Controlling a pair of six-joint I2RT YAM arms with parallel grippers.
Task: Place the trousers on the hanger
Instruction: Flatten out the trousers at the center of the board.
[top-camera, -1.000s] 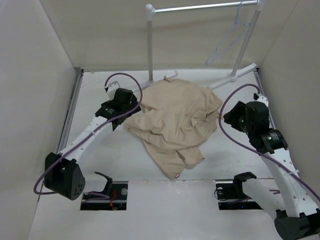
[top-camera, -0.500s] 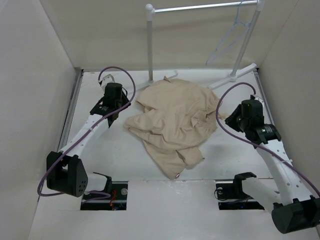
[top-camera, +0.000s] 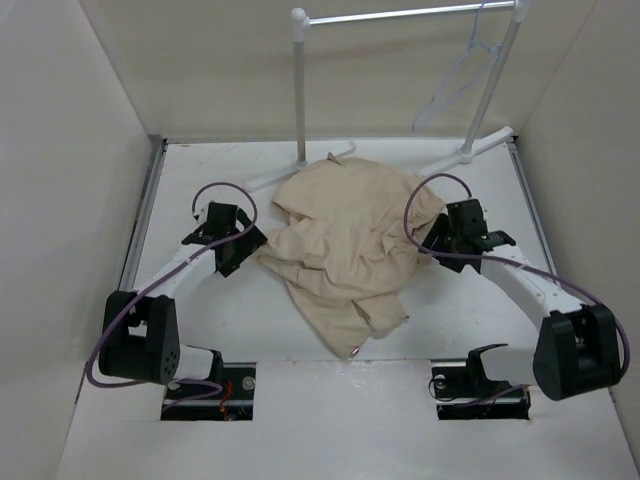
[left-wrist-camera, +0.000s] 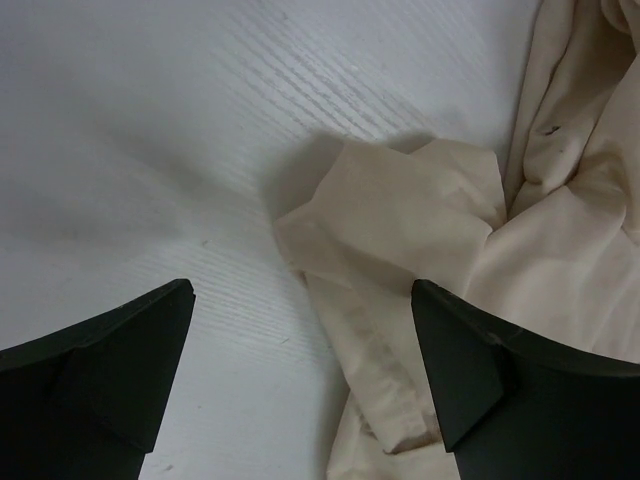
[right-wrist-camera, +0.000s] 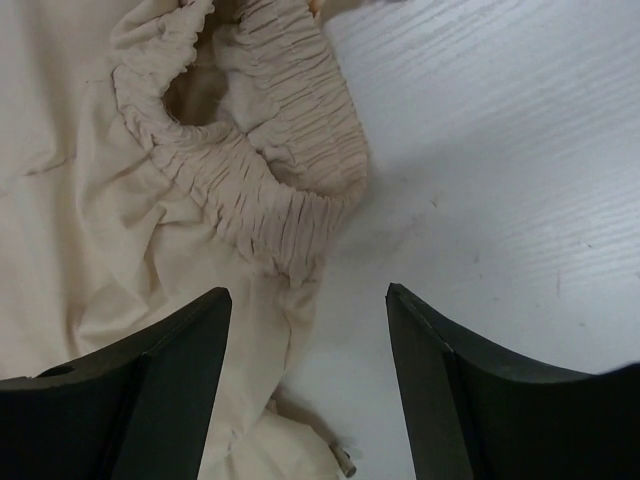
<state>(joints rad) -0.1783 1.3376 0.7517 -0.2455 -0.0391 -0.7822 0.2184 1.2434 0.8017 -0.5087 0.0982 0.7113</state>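
You work on a white, faintly grained table (top-camera: 200, 330) boxed in by pale walls (top-camera: 70, 150) left, right and behind; nearest you, two cable openings (top-camera: 210, 390) cut the front edge. The trousers (top-camera: 345, 240) lie crumpled at mid-table, one end trailing toward you. Your left gripper (left-wrist-camera: 300, 290) sits at their left edge, fingers spread, a folded corner of cloth on the table between them (nothing pinched); your right gripper (right-wrist-camera: 307, 290) is at their right edge, likewise spread, the gathered waistband (right-wrist-camera: 260, 200) just ahead, possibly brushing one finger. Bare table flanks the heap on both sides; beyond it stands the white rack (top-camera: 299, 90), and the hanger (top-camera: 447, 88) hangs from its rail (top-camera: 400, 15) at far right, well apart from the cloth.
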